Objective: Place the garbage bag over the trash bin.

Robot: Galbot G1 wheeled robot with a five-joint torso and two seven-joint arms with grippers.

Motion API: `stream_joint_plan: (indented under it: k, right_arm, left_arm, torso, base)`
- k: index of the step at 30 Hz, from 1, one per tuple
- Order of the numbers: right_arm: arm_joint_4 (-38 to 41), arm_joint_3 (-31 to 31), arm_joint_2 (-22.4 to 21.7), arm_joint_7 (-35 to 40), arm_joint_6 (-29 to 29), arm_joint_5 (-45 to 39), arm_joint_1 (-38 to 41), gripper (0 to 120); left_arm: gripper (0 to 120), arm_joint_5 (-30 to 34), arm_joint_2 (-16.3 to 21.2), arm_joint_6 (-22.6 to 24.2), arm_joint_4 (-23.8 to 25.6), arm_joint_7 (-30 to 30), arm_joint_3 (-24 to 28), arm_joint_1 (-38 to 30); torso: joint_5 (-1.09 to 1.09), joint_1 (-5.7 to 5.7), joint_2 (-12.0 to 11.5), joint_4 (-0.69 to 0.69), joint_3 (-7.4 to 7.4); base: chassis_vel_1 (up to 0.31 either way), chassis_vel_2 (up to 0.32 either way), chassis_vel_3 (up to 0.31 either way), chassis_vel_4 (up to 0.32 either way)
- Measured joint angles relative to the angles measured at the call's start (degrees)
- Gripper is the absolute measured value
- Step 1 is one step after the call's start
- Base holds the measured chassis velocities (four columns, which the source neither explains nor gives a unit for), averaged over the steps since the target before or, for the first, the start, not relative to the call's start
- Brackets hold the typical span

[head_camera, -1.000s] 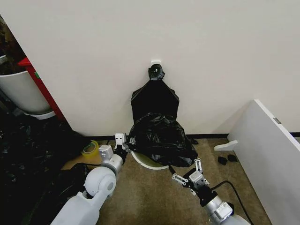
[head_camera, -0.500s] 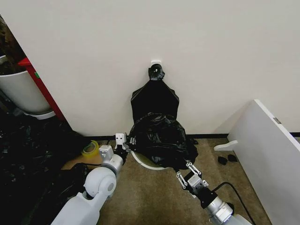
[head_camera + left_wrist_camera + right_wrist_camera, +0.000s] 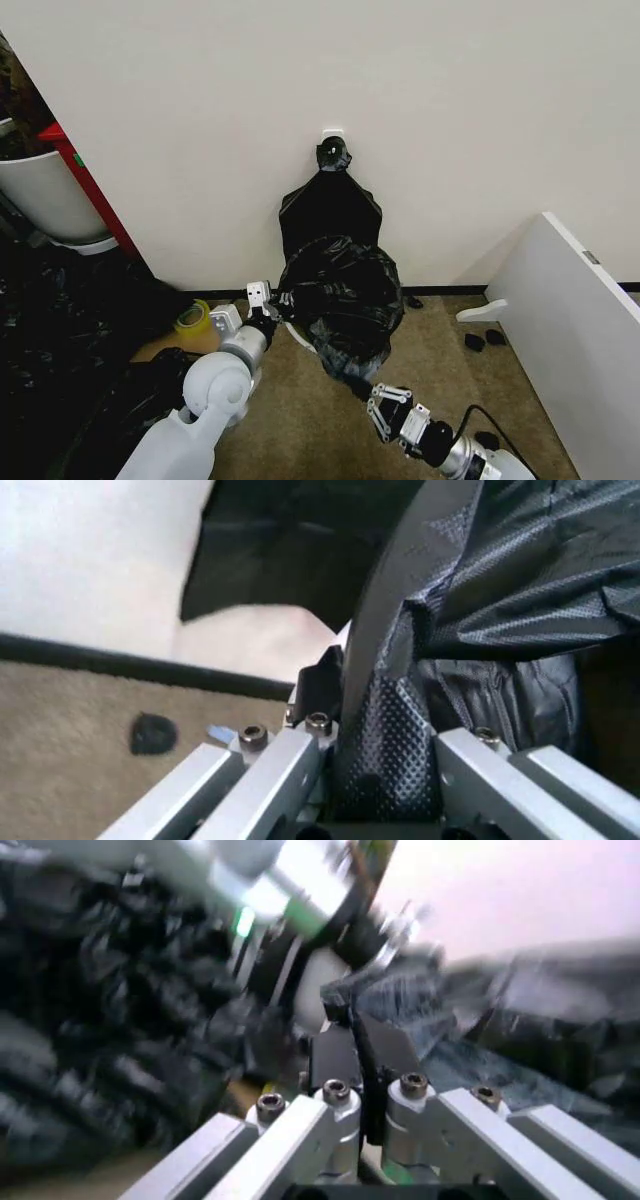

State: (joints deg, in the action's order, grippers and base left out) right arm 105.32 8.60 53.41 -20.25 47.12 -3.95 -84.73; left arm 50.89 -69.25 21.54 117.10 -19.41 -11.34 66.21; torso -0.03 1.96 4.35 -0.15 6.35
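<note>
Garbage bag: glossy, wrinkled black plastic draped over the trash bin, of which a sliver of white rim shows at the bag's seven o'clock edge; both stand on the tan carpet against the white wall, at centre of the head view. A lower tail of the bag hangs toward five o'clock, down to the right gripper. Left gripper: at nine o'clock of the bag, at the bin's rim; in the left wrist view its fingers are clamped on a fold of the dotted black plastic. Right gripper: low at six o'clock of the head view, just below the bag's hanging tail; in the right wrist view its fingers are pressed narrow upon a thin black edge of the bag. Flat black sheet: hung on the wall at twelve o'clock of the bin, behind it. Roll of yellow tape: on the floor at nine o'clock, near the left gripper.
</note>
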Motion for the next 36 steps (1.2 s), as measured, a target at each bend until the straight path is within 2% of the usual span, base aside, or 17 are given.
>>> stream_joint_plan:
  k: [5,6,8,9,12,19,23,25,27,29,31,32,34,36]
  right_arm:
    - [-3.9,0.5,2.0,-2.1,0.0,3.4,1.5,0]
    - [-4.9,0.7,2.4,-0.8,0.0,5.3,2.0,0]
    - [-9.3,1.4,3.2,8.8,-1.8,13.5,4.2,0]
    - [-9.3,1.4,3.2,8.8,-1.8,13.5,4.2,0]
    - [-15.4,3.0,3.4,15.3,-3.1,19.0,7.0,0]
    - [-20.0,3.8,3.1,18.8,-1.2,22.3,8.6,0]
    - [-18.8,3.0,1.9,18.3,-0.1,16.3,7.1,6]
    - [-16.8,2.8,0.8,16.7,-0.1,12.2,5.8,16]
    - [-16.5,2.8,0.5,16.3,-0.1,11.6,5.6,18]
    - [-16.0,3.9,-1.0,12.8,-0.1,6.6,4.5,32]
    - [-16.1,4.2,-1.3,12.5,-0.1,5.6,4.4,33]
    - [-16.2,5.4,-2.0,11.6,-0.1,1.0,3.8,39]
    - [-14.8,6.3,-2.2,11.7,-0.1,-6.5,3.1,49]
    - [-13.4,6.6,-2.1,12.1,-0.2,-9.2,2.8,52]
  left_arm:
    - [1,4.9,-0.8,2.3,1.2,-1.7,-0.2,-0.1]
    - [1,6.4,-1.0,3.0,1.7,-2.2,-0.3,-0.1]
    - [1,10.1,-0.7,5.5,4.3,-3.6,-0.8,0.0]
    - [1,10.1,-0.7,5.5,4.3,-3.6,-0.8,0.0]
    - [1,13.7,0.4,8.1,7.2,-5.6,-1.6,0.1]
    - [1,15.5,1.4,9.1,9.1,-6.5,-2.1,0.1]
    - [1,11.0,1.9,7.2,8.4,-5.4,-1.7,0.1]
    - [1,6.1,2.1,4.1,6.7,-4.1,-1.0,0.0]
    - [1,5.3,2.2,3.6,6.4,-3.9,-0.9,0.0]
    - [1,-0.4,2.6,0.4,4.3,-2.5,-0.5,-0.1]
    - [1,-1.5,2.8,-0.2,4.0,-2.2,-0.4,-0.1]
    - [1,-5.4,3.4,-2.1,2.8,-1.3,-0.1,0.1]
    - [1,-8.6,4.1,-3.8,1.9,-0.6,0.3,0.7]
    - [1,-9.9,4.3,-4.5,1.5,-0.4,0.6,1.1]
  torso:
    - [-0.01,0.0,0.0,0.0,0.0]
    - [-0.01,0.0,0.0,0.0,0.0]
    - [-0.01,0.0,0.0,0.01,0.0]
    - [-0.01,0.0,0.0,0.01,0.0]
    - [-0.01,0.0,0.0,0.01,0.0]
    - [0.0,0.0,0.0,0.01,0.0]
    - [0.03,0.0,0.0,0.0,0.0]
    - [-0.05,0.0,0.0,0.0,0.0]
    - [-0.03,0.0,0.0,0.0,0.0]
    - [-0.02,-0.01,0.0,0.0,0.0]
    - [-0.03,-0.01,0.0,0.0,0.0]
    - [-0.02,0.0,0.0,0.0,0.0]
    - [0.0,-0.01,0.0,0.0,0.0]
    - [0.0,-0.01,0.0,0.0,0.0]
  base:
    - [0.0,0.0,0.0,0.0]
    - [0.0,0.0,0.0,0.0]
    - [0.0,0.0,0.0,0.0]
    - [0.0,0.0,0.0,0.0]
    - [0.0,0.0,0.0,0.0]
    - [0.0,0.0,0.0,0.0]
    - [0.0,0.0,0.0,0.0]
    - [0.0,0.0,0.0,0.0]
    - [0.0,0.0,0.0,0.0]
    - [0.0,0.0,0.0,0.0]
    - [0.0,0.0,0.0,0.0]
    - [0.0,0.0,0.0,0.0]
    - [0.0,0.0,0.0,0.0]
    - [0.0,0.0,0.0,0.0]
